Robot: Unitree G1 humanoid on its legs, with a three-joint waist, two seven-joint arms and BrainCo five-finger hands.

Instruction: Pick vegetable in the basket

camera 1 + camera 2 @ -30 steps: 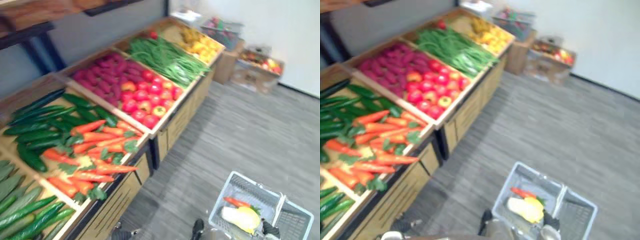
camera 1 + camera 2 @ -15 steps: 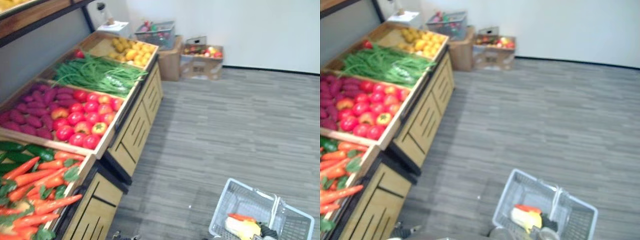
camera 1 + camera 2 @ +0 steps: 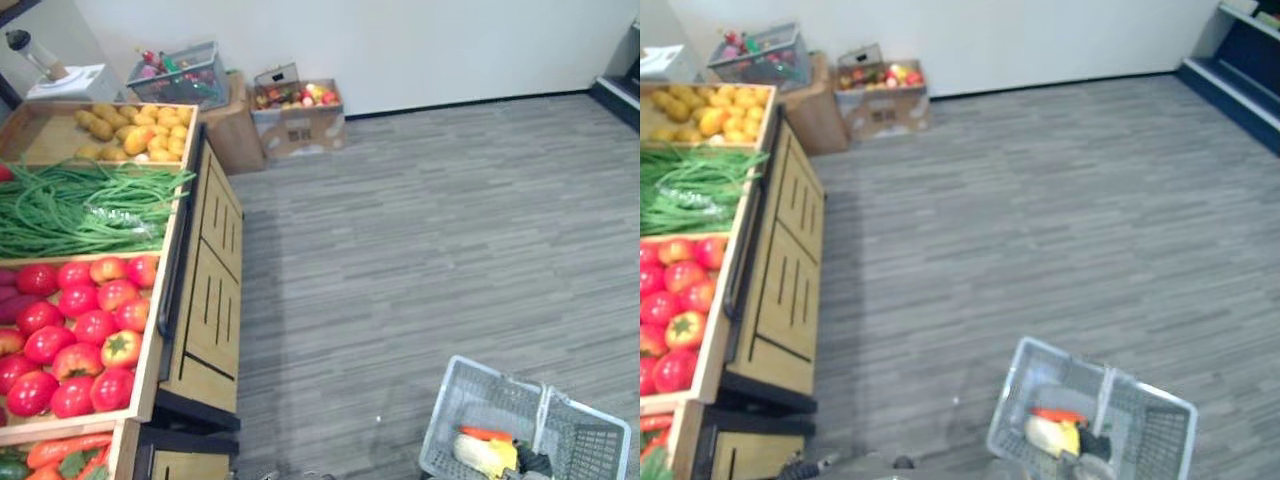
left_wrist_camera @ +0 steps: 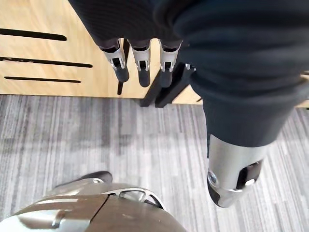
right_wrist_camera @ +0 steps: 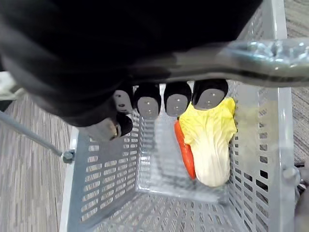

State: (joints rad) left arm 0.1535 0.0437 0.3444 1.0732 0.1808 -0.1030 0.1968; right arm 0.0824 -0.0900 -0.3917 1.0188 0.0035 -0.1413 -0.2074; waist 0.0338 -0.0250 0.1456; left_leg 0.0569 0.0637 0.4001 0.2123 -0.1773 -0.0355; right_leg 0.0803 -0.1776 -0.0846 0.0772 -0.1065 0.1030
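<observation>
A grey mesh basket [image 3: 452, 388] hangs at my lower right over the floor. My right hand [image 5: 147, 102] is curled round its handle [image 5: 260, 60] from above. Inside lie a yellow-white cabbage [image 5: 211, 145] and an orange carrot [image 5: 184, 151] side by side; from the head they show as the cabbage [image 3: 483, 456] and carrot [image 3: 485, 434]. My left hand [image 4: 139, 65] hangs with straight fingers and holds nothing, next to the wooden front of the produce stand [image 4: 43, 43].
The wooden produce stand [image 3: 205, 300] runs along the left with tomatoes [image 3: 85, 325], green beans [image 3: 80, 205], yellow produce [image 3: 135, 125] and carrots [image 3: 60, 452]. A cardboard box of fruit [image 3: 295, 110] and a grey crate [image 3: 180, 72] stand by the far wall. A dark shelf [image 3: 1245, 60] is at far right.
The camera has swung to the right, so the stand has slid to the left edge and more floor shows. The basket stays in my right hand with the same contents.
</observation>
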